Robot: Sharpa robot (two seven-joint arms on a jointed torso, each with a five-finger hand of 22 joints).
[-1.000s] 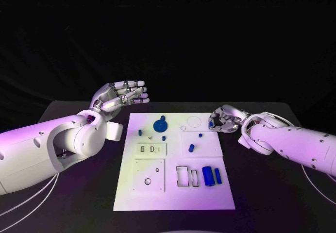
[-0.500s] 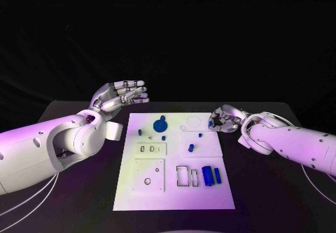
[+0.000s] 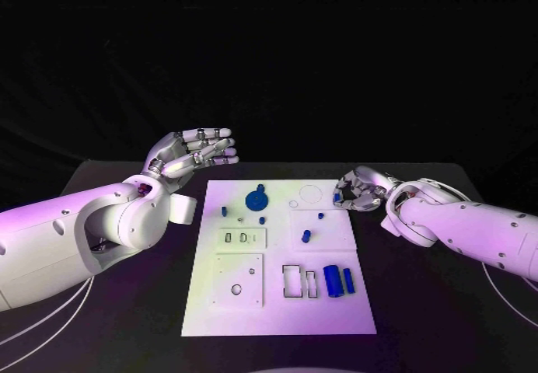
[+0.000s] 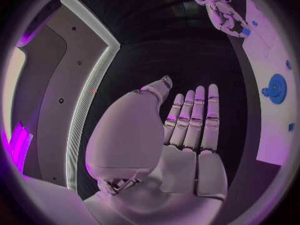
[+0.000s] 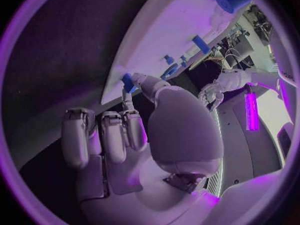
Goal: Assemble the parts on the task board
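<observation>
Head view showed the white task board (image 3: 281,311) lying in the middle of the black table (image 3: 134,311), with small blue parts (image 3: 339,280) scattered over it and a round blue disc (image 3: 256,202) near its far end. To the board's left the left hand (image 3: 193,154) was raised above the table, palm toward the robot, fingers straight and slightly apart, holding nothing. At the board's far right edge the right hand (image 3: 359,192) had its fingers curled, pinching a small blue part (image 5: 127,81) between thumb and a fingertip, just beside the board's rim
</observation>
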